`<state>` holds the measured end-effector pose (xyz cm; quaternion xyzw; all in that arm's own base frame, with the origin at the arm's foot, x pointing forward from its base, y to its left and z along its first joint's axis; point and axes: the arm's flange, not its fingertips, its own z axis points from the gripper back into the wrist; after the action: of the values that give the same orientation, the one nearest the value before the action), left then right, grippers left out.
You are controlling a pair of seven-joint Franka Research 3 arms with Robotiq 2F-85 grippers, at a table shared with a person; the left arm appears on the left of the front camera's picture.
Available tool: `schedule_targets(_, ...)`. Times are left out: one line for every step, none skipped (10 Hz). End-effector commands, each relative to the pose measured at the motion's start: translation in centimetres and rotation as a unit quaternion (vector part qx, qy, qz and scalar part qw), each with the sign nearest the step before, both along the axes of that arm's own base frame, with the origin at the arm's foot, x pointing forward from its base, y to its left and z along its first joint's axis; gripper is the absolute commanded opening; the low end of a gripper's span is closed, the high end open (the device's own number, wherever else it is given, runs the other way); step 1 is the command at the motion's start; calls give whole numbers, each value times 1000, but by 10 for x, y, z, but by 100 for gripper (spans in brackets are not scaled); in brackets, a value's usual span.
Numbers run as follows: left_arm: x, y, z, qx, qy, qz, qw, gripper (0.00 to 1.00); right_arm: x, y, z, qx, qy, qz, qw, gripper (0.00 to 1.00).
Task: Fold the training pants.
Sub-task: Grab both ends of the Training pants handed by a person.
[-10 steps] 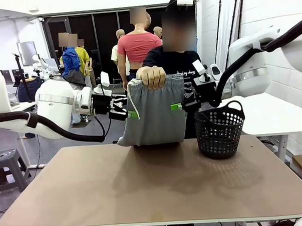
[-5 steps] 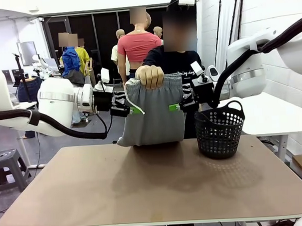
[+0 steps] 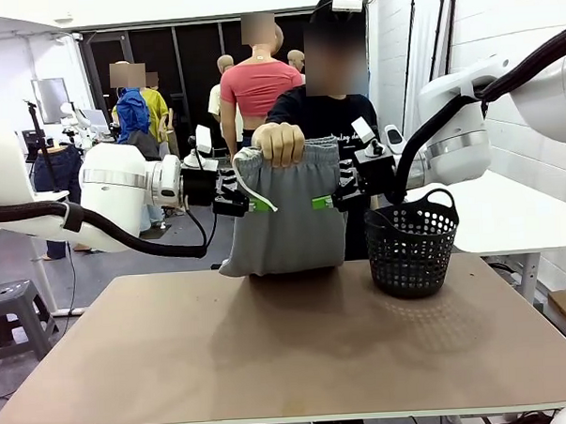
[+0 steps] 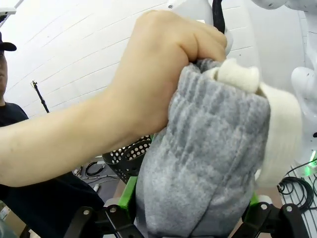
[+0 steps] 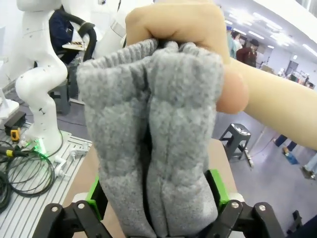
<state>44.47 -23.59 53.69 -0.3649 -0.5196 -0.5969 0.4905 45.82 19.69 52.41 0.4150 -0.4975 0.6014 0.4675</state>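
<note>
A person's hand (image 3: 282, 142) holds the light grey training pants (image 3: 288, 230) bunched by the waistband above the table's far edge, so they hang down to the tabletop. A white drawstring (image 3: 254, 190) loops down their left side. My left gripper (image 3: 255, 205) is at the pants' left edge just below the waistband, open, with the cloth between its green pads (image 4: 128, 194). My right gripper (image 3: 321, 203) is at the right edge at the same height, also open around the cloth (image 5: 148, 124). In both wrist views the fabric bulges across the gap between the fingers.
A black mesh basket (image 3: 411, 249) stands on the brown table (image 3: 289, 343) right of the pants, under my right arm. The person stands behind the far edge. People and other equipment are farther back in the room.
Both grippers have moved inward along the waistband's level, so the pants' side edges now lie between their fingers. The person's hand and the pants have stayed in place.
</note>
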Motion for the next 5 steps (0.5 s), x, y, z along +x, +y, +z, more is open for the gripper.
schedule_targets(8,1,-5,-22,20,20,999,81,12,4,1,37,32,12,999,78)
schedule_targets(9,1,-7,-29,29,21,999,61,11,1,-1,40,36,16,998,59)
schedule_targets(11,3,-7,-34,34,21,999,41,14,0,-2,48,42,22,998,39)
schedule_targets(12,4,-5,-41,41,34,998,22,14,0,-4,46,50,30,997,20)
schedule_targets(13,6,-6,-53,54,46,996,2,16,-1,-10,44,62,31,997,0)
